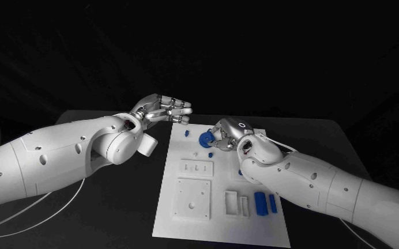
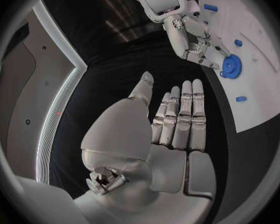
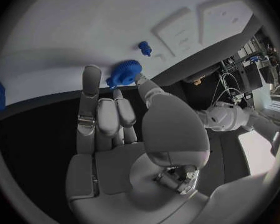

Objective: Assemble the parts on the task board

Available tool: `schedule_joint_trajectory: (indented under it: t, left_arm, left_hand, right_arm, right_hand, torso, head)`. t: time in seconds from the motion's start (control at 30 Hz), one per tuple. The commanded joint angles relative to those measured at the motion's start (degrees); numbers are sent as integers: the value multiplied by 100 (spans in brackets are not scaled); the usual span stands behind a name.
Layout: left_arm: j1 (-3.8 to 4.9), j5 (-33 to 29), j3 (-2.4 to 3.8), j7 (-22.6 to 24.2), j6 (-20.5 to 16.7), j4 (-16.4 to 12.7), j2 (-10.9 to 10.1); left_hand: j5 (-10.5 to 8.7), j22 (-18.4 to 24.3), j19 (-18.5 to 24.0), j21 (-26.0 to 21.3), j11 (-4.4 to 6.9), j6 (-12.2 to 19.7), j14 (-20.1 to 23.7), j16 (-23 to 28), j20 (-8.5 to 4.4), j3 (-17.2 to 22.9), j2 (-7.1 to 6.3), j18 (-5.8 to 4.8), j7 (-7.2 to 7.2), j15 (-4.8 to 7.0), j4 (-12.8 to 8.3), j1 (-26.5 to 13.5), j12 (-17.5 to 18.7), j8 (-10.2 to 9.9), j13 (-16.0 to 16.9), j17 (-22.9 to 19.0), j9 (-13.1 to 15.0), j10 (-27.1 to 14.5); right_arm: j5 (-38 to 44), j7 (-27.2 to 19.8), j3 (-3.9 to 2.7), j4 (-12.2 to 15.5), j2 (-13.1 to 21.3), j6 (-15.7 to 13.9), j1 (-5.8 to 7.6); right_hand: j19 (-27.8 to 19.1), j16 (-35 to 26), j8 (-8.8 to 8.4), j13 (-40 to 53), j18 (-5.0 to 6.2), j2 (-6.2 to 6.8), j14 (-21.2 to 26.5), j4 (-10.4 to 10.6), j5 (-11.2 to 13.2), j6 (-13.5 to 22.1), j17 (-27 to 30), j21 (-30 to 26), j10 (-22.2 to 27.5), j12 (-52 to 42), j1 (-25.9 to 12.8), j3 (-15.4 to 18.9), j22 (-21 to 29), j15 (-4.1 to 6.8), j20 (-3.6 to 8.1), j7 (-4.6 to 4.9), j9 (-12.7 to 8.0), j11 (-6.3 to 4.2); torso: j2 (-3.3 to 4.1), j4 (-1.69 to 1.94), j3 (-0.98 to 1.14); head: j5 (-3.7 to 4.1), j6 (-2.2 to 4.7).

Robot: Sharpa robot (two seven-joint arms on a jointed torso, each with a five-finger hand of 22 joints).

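The white task board point(image 1: 223, 226) lies in the middle of the black table. My right hand point(image 1: 228, 134) is over the board's far end and pinches a blue gear point(image 1: 204, 139) at its fingertips. In the right wrist view the gear point(image 3: 123, 73) sits between the thumb and a finger, just above the board point(image 3: 84, 25). My left hand point(image 1: 163, 109) hovers off the board's far left corner, fingers straight and apart, holding nothing. The left wrist view shows that open palm point(image 2: 177, 122), with the right hand point(image 2: 193, 42) and the gear point(image 2: 231, 65) beyond it.
Two long blue parts point(image 1: 265, 203) lie on the near right of the board, beside white recessed blocks point(image 1: 193, 198). Small blue pieces stand at the far end point(image 1: 187, 132) and near the middle point(image 1: 211, 154). A small blue peg point(image 3: 144, 47) stands close to the gear.
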State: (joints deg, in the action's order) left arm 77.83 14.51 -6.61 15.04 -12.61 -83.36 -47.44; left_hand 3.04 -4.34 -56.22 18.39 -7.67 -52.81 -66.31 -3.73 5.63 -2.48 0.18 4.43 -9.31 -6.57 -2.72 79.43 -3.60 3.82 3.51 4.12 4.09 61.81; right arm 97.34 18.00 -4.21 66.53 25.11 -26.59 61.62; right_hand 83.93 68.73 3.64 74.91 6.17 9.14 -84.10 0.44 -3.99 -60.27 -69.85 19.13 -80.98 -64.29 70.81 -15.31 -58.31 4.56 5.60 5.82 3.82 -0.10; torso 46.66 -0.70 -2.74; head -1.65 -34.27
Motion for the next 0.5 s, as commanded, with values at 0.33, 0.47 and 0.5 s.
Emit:
schedule_joint_trajectory:
  t: [0.33,0.47,0.5]
  left_arm:
    - [2,-19,5,33,86,-5,7]
    - [2,-19,5,34,86,0,6]
    - [2,-19,5,34,85,2,6]
  left_hand:
    - [5,-1,1,-12,-20,7,-16,15,34,-4,59,52,-29,-30,-16,13,22,-11,-2,6,-7,-4]
    - [5,-1,1,-12,-20,7,-16,15,34,-4,59,52,-29,-30,-16,13,22,-11,-2,6,-7,-4]
    - [5,-1,1,-12,-20,7,-16,15,34,-4,59,52,-29,-30,-16,13,22,-11,-2,6,-7,-4]
  right_arm:
    - [-177,-78,0,38,24,-190,-6]
    - [-257,-133,-1,59,72,-174,-6]
    - [-284,-155,-1,56,78,-155,-6]
  right_hand:
    - [214,-34,-2,9,70,23,23,64,-5,47,18,-34,16,36,26,37,22,-26,-29,-3,8,18]
    - [213,-41,-2,4,68,20,23,55,-26,31,25,-33,18,39,22,-17,32,-24,-28,-6,8,16]
    - [213,-41,-1,4,67,14,23,50,-36,22,24,-34,17,38,27,-24,33,-24,-27,-8,8,15]
  torso:
    - [0,-4,3]
    - [-1,-1,4]
    - [-1,-3,3]
  head:
    - [-3,2]
    - [-9,6]
    - [-13,9]
